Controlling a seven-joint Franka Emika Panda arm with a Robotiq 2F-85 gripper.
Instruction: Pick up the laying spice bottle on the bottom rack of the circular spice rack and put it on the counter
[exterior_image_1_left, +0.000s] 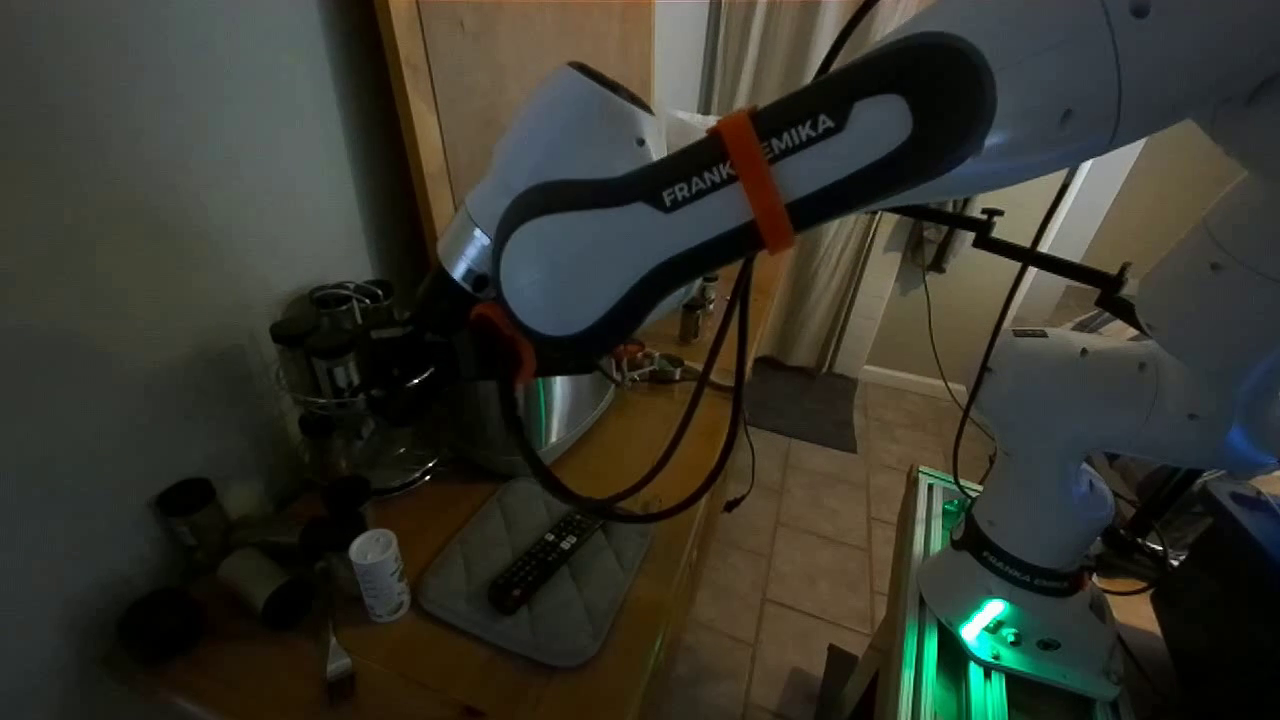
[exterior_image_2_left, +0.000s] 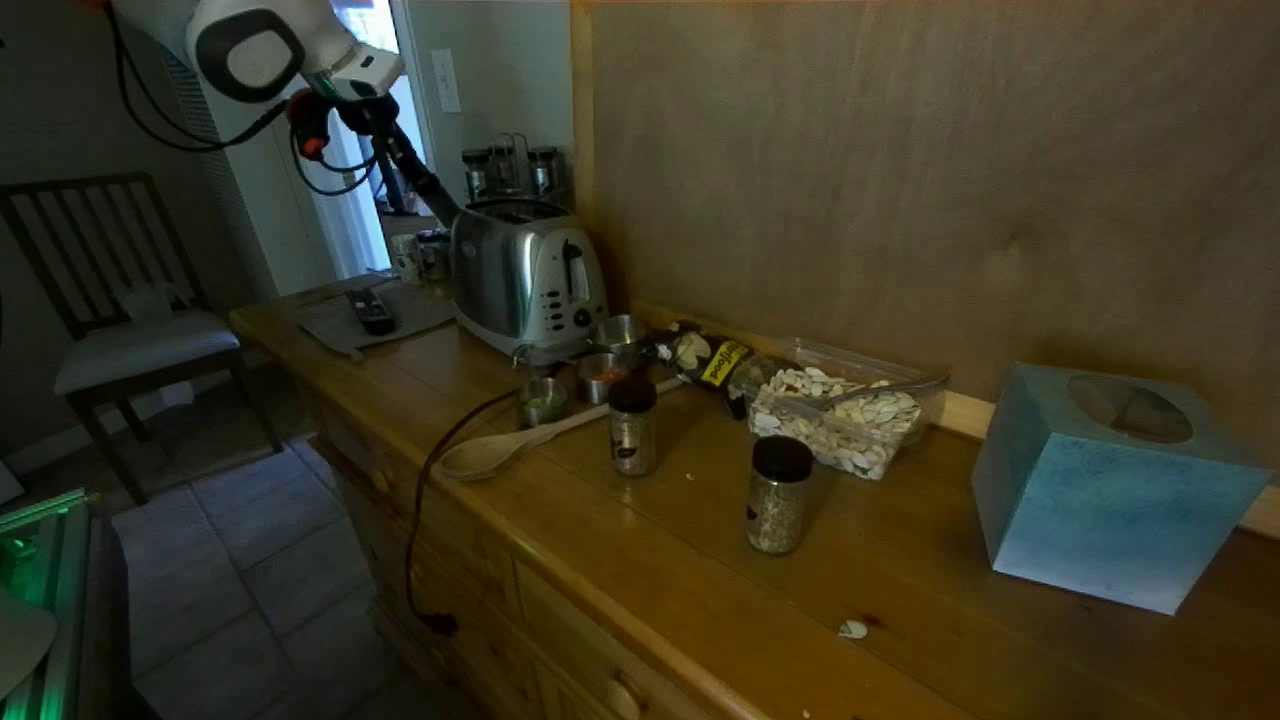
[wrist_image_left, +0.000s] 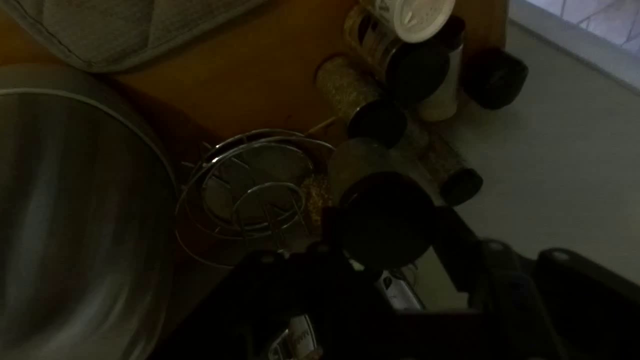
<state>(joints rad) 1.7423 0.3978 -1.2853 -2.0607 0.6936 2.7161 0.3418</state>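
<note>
Close by the rack (wrist_image_left: 270, 184), we see the gripper (wrist_image_left: 387, 222) with its fingers clamped on the dark-capped bottle (wrist_image_left: 382, 204), above the counter (wrist_image_left: 240, 95); whether bottle and rack touch, we cannot tell.

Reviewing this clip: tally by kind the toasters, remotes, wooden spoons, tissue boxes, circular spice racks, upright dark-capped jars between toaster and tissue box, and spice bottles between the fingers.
Toaster: 1
Remote: 1
Wooden spoon: 1
Tissue box: 1
Circular spice rack: 1
Upright dark-capped jars: 2
Spice bottle between the fingers: 1
Total: 8
</note>
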